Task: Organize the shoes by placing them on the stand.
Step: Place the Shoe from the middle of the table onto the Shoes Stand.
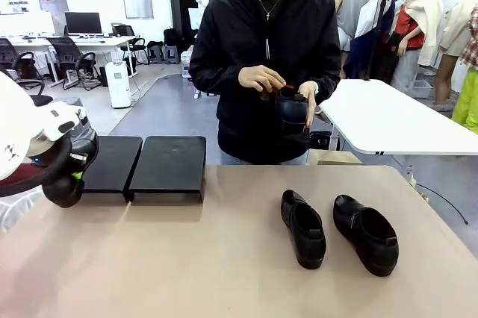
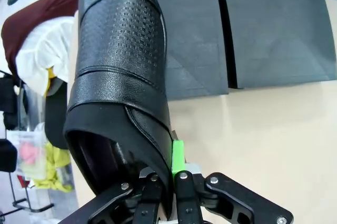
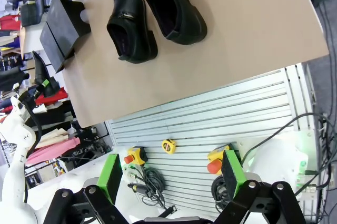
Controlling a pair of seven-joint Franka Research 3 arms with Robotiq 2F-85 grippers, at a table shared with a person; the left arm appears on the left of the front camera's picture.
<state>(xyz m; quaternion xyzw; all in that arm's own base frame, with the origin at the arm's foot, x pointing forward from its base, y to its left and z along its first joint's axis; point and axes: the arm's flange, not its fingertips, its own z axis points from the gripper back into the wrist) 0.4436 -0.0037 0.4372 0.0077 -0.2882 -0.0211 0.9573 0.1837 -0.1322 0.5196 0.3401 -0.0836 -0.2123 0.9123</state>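
Left wrist view: the left claw pinches a shoe by its heel rim, toe ahead at the stand edge. That thin grip may let it swing and land crooked. The right claw hangs open.

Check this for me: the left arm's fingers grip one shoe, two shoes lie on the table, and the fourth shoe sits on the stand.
Wrong on the fourth shoe: the front view shows it in the person's hands, not on the stand. The rest holds: the left arm's fingers grip one shoe and two shoes lie on the table.
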